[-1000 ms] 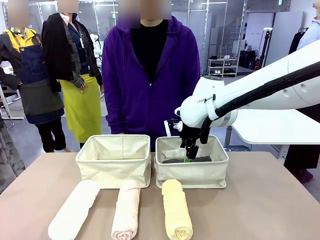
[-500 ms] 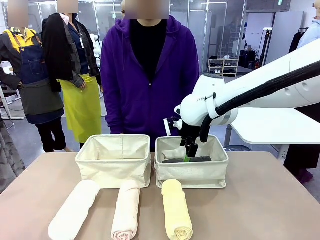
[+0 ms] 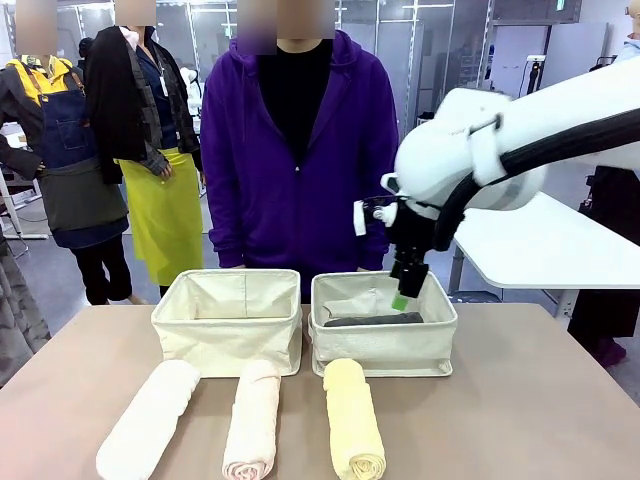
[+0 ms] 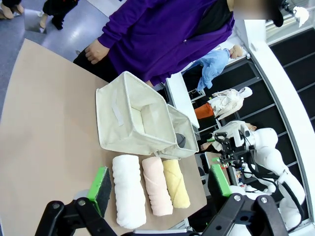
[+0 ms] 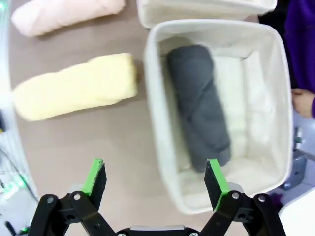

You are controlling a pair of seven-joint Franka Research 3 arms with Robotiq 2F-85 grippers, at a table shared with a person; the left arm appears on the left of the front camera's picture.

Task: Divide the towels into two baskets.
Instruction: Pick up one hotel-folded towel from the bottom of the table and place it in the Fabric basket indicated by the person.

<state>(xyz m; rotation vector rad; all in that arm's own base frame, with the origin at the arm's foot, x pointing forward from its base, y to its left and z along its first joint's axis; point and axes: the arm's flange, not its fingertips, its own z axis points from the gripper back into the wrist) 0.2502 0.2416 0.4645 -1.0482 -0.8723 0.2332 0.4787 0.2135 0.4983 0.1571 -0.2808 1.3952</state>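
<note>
**Yellow towel point(image 3: 354, 420) sits nearest your right jaws**

White towel point(image 3: 150, 420), pink towel point(image 3: 252, 420) and the yellow lie on the worktop point(image 3: 520, 400), long axes near-to-far. The grey towel point(image 3: 372, 320) lies crosswise in the right basket point(image 3: 385, 350). Your left jaws and right jaws gape empty (the right hover over that basket).

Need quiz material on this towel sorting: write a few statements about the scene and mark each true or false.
The dark grey towel lies inside the right basket. True.
The yellow towel is in a basket. False: it lies on the table in front of the right basket.
The right hand is shut on the dark grey towel. False: it hangs open above the basket, holding nothing.
The white towel and pink towel lie on the table. True.
</note>
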